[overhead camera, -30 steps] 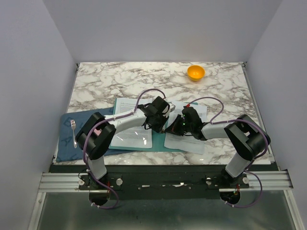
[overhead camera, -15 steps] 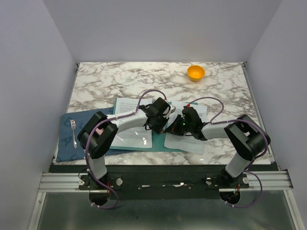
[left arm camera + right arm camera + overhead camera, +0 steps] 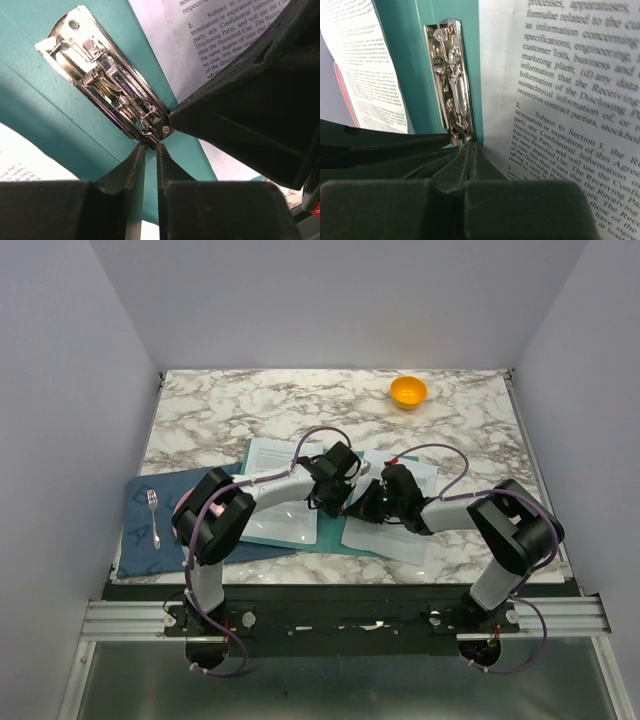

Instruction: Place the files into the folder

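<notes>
The teal folder [image 3: 330, 537] lies open in the middle of the table, with white printed files on its left half [image 3: 275, 522] and its right half [image 3: 395, 540]. Both grippers meet over the spine. My left gripper [image 3: 336, 498] [image 3: 149, 146] is shut on the near end of the metal clip [image 3: 107, 90], with a thin gap between its fingers. Beside it, my right gripper [image 3: 364, 506] [image 3: 472, 143] is shut with nothing in it. Its tips press into the crease between the clip [image 3: 451, 80] and the right sheet [image 3: 570, 100].
An orange bowl [image 3: 408, 391] stands at the back right of the marble table. A dark blue placemat [image 3: 140, 540] with a fork [image 3: 153, 515] lies at the left, partly under the folder. The right arm's black body [image 3: 250, 115] fills the right of the left wrist view.
My left gripper's jaws have closed in on the clip's end, and the left arm has shifted slightly to the right. The right gripper has stayed shut at the spine.
</notes>
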{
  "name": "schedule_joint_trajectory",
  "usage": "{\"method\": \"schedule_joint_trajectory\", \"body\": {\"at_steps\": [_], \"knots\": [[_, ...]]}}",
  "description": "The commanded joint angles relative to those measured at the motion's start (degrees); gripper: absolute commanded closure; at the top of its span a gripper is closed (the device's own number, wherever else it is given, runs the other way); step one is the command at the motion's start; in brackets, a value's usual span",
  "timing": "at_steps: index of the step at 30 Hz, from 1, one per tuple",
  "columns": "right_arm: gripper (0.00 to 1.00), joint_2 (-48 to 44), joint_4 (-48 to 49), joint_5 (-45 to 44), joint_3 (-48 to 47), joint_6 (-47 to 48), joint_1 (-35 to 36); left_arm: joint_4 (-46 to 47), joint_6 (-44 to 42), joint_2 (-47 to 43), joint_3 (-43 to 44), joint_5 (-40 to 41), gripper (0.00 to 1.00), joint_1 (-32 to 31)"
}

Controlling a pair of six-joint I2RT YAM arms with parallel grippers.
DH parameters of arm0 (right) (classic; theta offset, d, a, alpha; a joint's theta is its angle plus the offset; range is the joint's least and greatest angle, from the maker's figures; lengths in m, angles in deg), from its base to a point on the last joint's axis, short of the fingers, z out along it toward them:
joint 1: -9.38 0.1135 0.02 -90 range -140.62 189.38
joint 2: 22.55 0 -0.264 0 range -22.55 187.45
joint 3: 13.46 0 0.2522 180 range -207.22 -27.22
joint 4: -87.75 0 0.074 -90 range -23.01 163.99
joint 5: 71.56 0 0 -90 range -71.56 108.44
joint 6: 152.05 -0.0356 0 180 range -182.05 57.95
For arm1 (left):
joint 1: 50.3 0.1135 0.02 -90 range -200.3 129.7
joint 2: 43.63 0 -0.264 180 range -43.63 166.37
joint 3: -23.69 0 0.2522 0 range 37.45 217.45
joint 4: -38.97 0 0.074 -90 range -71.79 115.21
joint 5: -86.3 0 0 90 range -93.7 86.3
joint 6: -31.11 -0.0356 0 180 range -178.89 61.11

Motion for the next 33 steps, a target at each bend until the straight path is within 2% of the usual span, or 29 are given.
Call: {"method": "schedule_joint_trajectory", "body": {"at_steps": [1,7,9,13,17,20,27,33], "knots": [[0.99,3.1,-6.1,-2.1,2.8,1.1,0.1,0.7,-0.7,4.6,-0.7,1.2,0.84,-0.1],[1.0,4.9,-5.3,-1.6,3.0,0.9,0.1,0.3,-1.7,0.3,0.3,-7.2,0.8,-0.1],[1.0,5.2,-4.9,-1.4,2.9,0.7,0.1,-0.5,-1.8,-1.6,1.0,-11.0,0.74,0.0],[1.0,5.8,-4.9,-1.3,2.6,0.4,0.1,-2.5,-2.1,-4.9,2.6,-13.6,0.63,0.0],[1.0,5.5,-5.7,-1.6,2.4,0.7,0.0,-4.9,-3.1,-8.2,3.6,-12.0,0.53,0.6],[1.0,5.3,-6.3,-1.8,1.9,0.8,0.1,-6.3,-4.0,-9.7,4.5,-10.6,0.51,2.0],[1.0,4.9,-7.1,-2.1,1.7,0.9,0.1,-6.3,-5.6,-9.5,4.2,-6.6,0.5,6.6],[1.0,4.7,-7.8,-2.5,1.3,1.0,0.1,-4.1,-6.4,-5.3,1.2,-1.3,0.52,7.0]]}}
